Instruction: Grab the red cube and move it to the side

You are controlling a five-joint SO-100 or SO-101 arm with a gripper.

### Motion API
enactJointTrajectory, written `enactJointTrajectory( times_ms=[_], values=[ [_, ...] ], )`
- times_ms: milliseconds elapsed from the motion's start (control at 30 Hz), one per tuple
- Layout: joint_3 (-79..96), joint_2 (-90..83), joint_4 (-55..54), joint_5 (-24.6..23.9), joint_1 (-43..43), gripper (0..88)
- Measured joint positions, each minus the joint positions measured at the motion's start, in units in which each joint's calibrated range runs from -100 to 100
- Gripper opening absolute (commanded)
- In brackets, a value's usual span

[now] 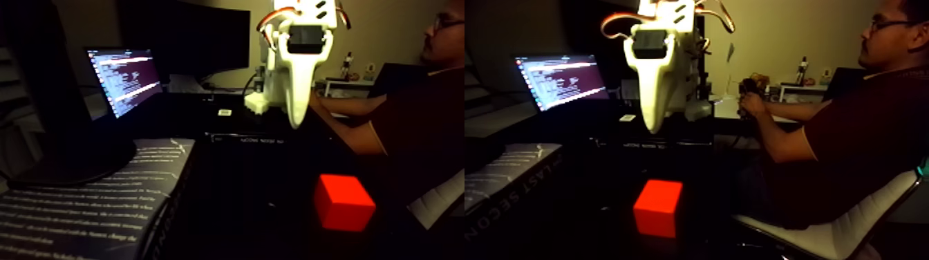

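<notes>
1. The white gripper (298, 123) hung above the dark tabletop (263, 207), its fingers meeting in one point, pinched together and holding nothing.
2. The red cube (343, 202) sat nearest the camera, below and well apart from the tip.
3. Descending with the fingers closed would likely knock the cube away; dim lighting could spoil aim.
4. Farther back: a lit laptop (124, 79) and a seated person (415, 117).

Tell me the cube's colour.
Bright red-orange, plain faces; the cube shows clearly in the fixed view.
</notes>
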Motion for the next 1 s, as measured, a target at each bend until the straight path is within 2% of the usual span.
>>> enactJointTrajectory(
  times_ms=[1000],
  values=[
    [0.27, 0.0, -1.8, 0.05, 0.0, 1.1]
  ],
)
